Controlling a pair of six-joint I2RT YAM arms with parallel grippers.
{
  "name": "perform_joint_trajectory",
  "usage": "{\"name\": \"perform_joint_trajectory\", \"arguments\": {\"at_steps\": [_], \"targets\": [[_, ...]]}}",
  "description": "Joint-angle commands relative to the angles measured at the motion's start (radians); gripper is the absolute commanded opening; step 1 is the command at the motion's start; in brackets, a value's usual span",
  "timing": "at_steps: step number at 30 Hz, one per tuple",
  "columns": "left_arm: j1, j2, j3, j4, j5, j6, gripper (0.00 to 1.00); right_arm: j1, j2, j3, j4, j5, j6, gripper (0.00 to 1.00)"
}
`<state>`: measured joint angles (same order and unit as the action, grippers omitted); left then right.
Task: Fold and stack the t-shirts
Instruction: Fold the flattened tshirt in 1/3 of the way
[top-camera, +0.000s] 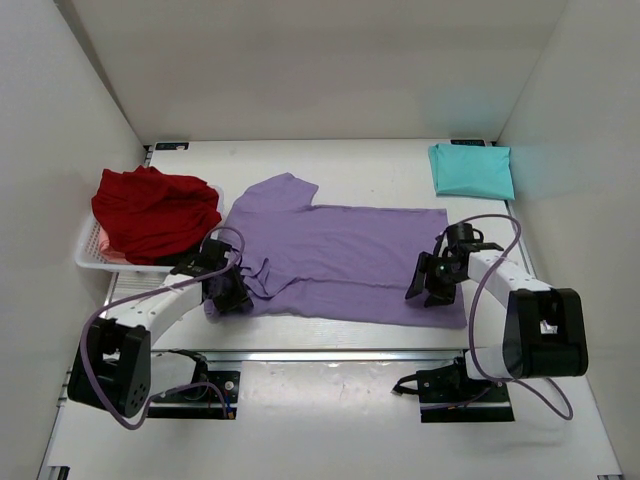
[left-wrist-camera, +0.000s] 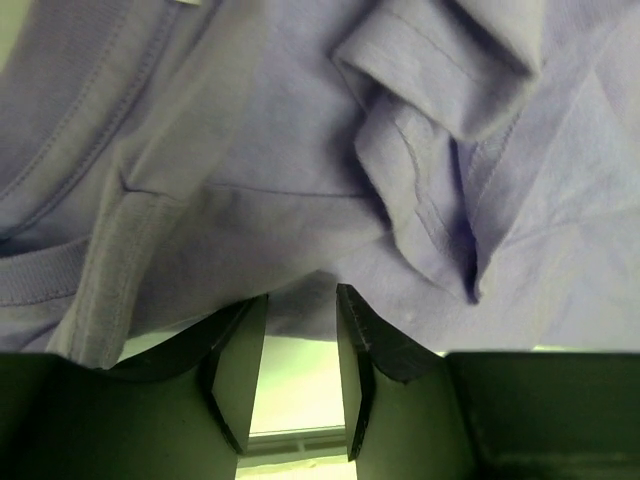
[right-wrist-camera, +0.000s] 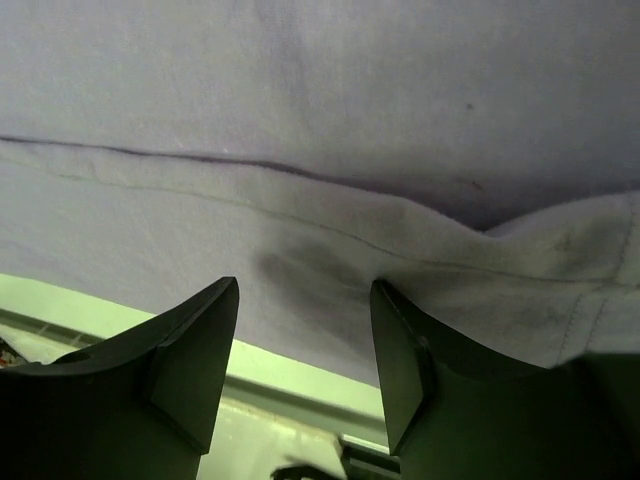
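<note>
Shirt (top-camera: 350, 262) (lavender) beneath left hand (top-camera: 228, 296), right hand (top-camera: 426, 284).

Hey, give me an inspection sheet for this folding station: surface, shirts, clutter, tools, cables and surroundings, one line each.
Surface: white flat table, one shirt spread on it.
Job's things: lavender-purple cotton t-shirt spread flat at centre, unfolded; teal-turquoise t-shirt folded at the far right corner; deep red t-shirt heaped in the white slotted plastic basket, left.
Clutter: nothing seen.
Tools: left tool open at the lavender shirt's collar end; right tool open at its hem; neither grips cloth.
Cables: purple cables loop loosely beside both arms.
Surroundings: plain white walls on three sides.
</note>
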<state>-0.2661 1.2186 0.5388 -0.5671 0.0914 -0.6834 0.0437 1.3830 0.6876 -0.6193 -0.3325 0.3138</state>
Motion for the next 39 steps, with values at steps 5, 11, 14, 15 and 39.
{"name": "perform_joint_trajectory", "arguments": {"at_steps": [5,11,14,15,39], "targets": [[-0.004,-0.011,-0.025,-0.303,-0.016,0.018,0.46,-0.041,-0.01,0.013,-0.224,0.043,-0.028,0.55],[0.027,-0.079,0.201,-0.427,0.03,0.018,0.46,-0.162,-0.142,0.107,-0.336,0.079,-0.056,0.53],[0.01,-0.036,0.35,-0.438,0.051,0.022,0.46,-0.183,-0.144,0.188,-0.343,0.098,-0.07,0.54],[0.007,-0.006,0.401,-0.435,0.05,0.027,0.46,-0.171,-0.133,0.202,-0.312,0.086,-0.067,0.54],[0.088,0.981,1.647,-0.477,-0.025,0.162,0.52,-0.103,0.287,0.279,-0.237,0.181,-0.065,0.55]]}}
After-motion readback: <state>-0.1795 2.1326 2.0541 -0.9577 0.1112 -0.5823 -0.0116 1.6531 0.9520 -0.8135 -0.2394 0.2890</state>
